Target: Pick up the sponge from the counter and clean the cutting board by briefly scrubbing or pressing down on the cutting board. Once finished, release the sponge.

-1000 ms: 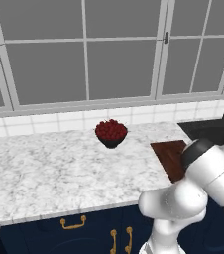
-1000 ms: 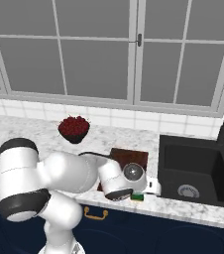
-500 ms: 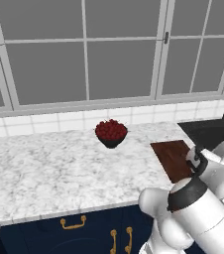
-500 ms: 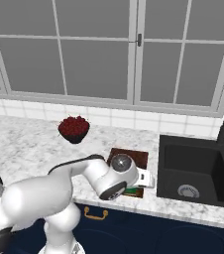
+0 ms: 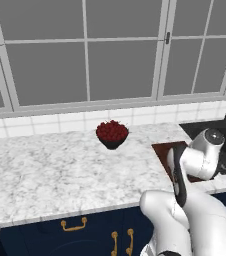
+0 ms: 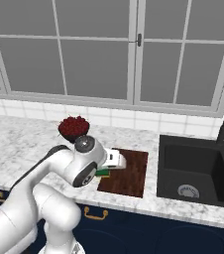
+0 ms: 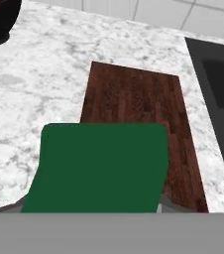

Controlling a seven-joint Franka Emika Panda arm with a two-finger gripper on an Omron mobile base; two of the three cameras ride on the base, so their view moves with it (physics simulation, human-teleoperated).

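Sponge (image 7: 96, 166) now over cutting board's (image 6: 129, 173) near-left corner — up off counter (image 5: 50, 170), gripped in hand (image 6: 115, 161).

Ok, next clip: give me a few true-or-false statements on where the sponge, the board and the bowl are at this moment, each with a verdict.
1. The small green-topped sponge lies loose on the white-and-grey marble counter, far from the arm. False: it sits at the gripper, over the near left corner of the board.
2. The flat dark reddish-brown wooden cutting board lies just left of the black sink basin. True.
3. The dark bowl of red fruit stands on the cutting board. False: it stands on the counter, apart from the board, toward the window.
4. The board's wooden surface beyond the sponge is bare in the hand view. True.
5. The sponge is in the sink. False: it is by the board.
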